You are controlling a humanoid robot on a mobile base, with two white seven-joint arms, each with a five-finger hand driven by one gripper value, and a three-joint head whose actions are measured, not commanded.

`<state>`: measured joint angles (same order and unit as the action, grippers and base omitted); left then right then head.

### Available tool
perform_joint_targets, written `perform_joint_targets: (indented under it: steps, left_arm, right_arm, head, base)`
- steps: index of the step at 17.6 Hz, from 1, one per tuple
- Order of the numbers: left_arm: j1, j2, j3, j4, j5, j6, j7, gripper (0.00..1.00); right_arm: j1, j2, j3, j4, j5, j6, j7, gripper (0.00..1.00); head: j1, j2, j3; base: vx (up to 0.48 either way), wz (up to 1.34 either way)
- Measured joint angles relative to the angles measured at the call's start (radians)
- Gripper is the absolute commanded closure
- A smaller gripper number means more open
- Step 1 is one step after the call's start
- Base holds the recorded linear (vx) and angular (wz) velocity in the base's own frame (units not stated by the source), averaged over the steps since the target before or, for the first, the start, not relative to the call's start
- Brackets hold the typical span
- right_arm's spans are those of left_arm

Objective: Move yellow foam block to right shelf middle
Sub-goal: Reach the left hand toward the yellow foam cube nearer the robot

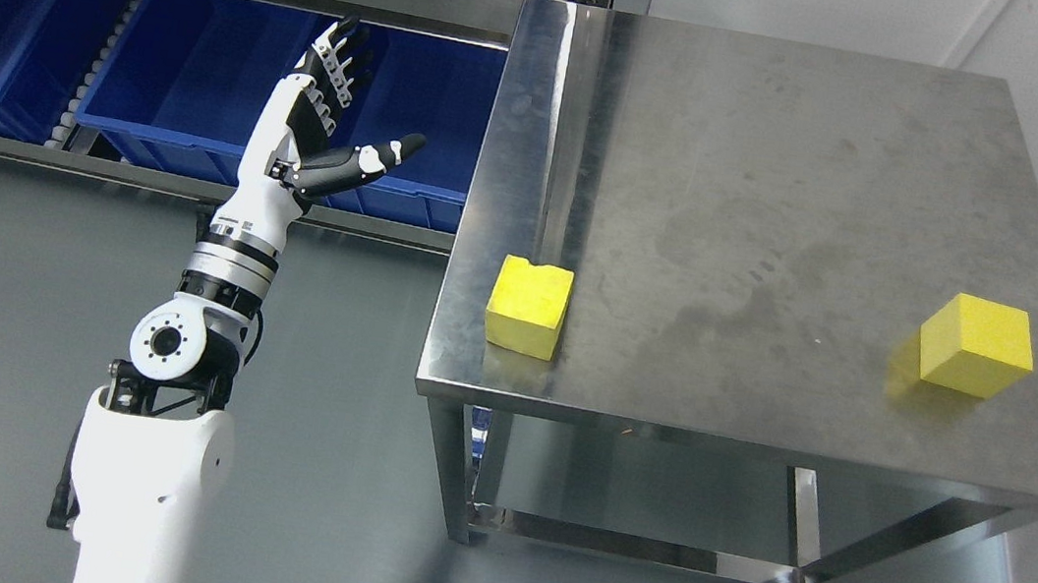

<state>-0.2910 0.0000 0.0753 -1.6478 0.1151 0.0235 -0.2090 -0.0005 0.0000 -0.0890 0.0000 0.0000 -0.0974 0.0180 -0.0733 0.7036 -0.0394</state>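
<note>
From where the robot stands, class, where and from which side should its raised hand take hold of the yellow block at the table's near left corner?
Likely across the left foam block's two upright side faces, coming from the left where the open left hand is raised beside the steel table. The block sits flat at the left edge, nothing beside it.

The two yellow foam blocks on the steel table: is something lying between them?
No. In the head view, only bare steel tabletop lies between the left block and the right block.
</note>
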Motion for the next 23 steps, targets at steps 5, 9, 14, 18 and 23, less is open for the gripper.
perform_joint_targets:
  steps: [5,9,14,18,23]
  left_arm:
    - [0.005,0.0,-0.001,-0.004,0.0,-0.004,-0.035,0.0]
    - [0.011,0.019,0.007,-0.009,0.0,-0.051,-0.117,0.0]
    - [0.05,0.112,0.054,-0.024,0.001,-0.113,-0.202,0.0]
    - [0.119,0.169,0.09,-0.037,0.004,-0.179,-0.454,0.0]
    - [0.145,0.203,0.107,-0.041,0.013,-0.201,-0.579,0.0]
  right_arm:
    - [0.001,0.0,0.0,0.0,0.0,0.0,0.0,0.0]
    - [0.001,0.0,0.0,0.0,0.055,0.0,0.0,0.0]
    - [0.001,0.0,0.0,0.0,0.019,0.0,0.0,0.0]
    - [0.0,0.0,0.0,0.0,0.009,0.0,0.0,0.0]
    - [0.0,0.0,0.0,0.0,0.003,0.0,0.0,0.0]
  head:
    - [0.0,0.0,0.0]
    - [0.0,0.0,0.0]
    - [0.0,0.0,0.0]
    - [0.0,0.0,0.0]
    - [0.0,0.0,0.0]
  base:
    - [-0.073,-0.28]
    - [-0.08,-0.28]
    - [-0.005,0.0]
    - [0.051,0.17]
    - [0.047,0.2]
